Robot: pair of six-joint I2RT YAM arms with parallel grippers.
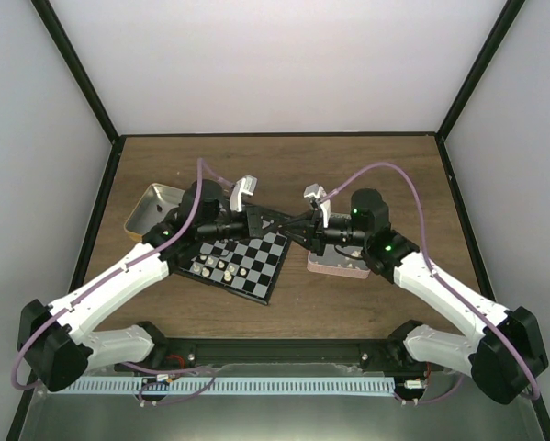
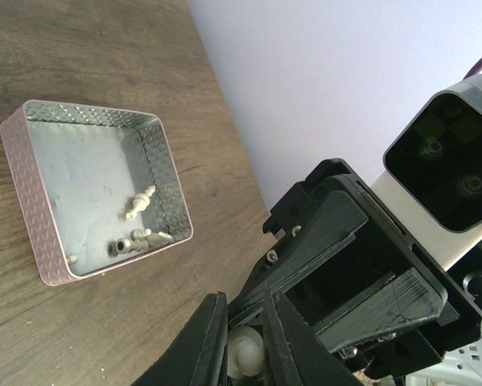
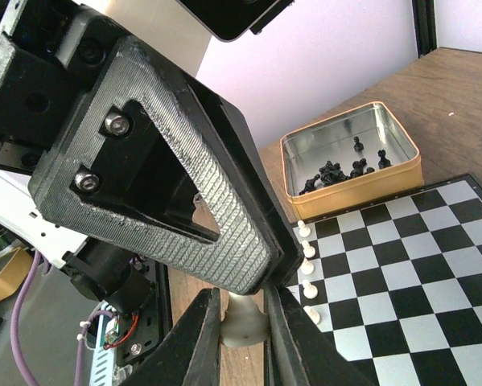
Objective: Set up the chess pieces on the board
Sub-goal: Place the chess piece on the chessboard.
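My left gripper [image 1: 276, 223] and right gripper [image 1: 295, 228] meet tip to tip above the far right corner of the board [image 1: 263, 266]. One cream-white chess piece sits between both pairs of fingers. In the left wrist view my left gripper [image 2: 247, 342] is shut on the piece's rounded end [image 2: 247, 355]. In the right wrist view my right gripper [image 3: 241, 322] is shut on its base [image 3: 242, 330]. Several cream pieces [image 3: 307, 267] stand in a row along one edge of the board [image 3: 434, 265]. A few pieces stand on the near rows [image 1: 216, 266].
A gold tin [image 3: 349, 169] holding several black pieces lies beside the board, at the left in the top view [image 1: 149, 211]. A pink tin [image 2: 31, 185] holding several cream pieces [image 2: 140, 203] lies right of the board, under the right arm [image 1: 339, 267].
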